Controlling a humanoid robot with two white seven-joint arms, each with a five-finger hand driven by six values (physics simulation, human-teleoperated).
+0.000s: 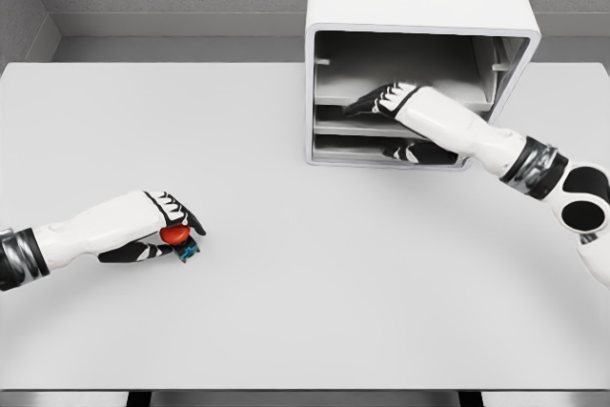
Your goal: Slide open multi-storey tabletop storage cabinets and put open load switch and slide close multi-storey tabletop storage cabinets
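A pale grey table (pixel 286 274) fills the view, with a grey wall behind it. At the far side, right of the middle, stands a white storage cabinet (pixel 410 7), its front open onto several shelves. The right hand (pixel 381 100) reaches into the cabinet at a middle shelf, fingers stretched forward and holding nothing. Near the table's left edge, well apart from the cabinet, the left hand (pixel 162 226) lies low on the surface, its fingers closed around the load switch (pixel 179 238), a small piece with a red knob and a blue body.
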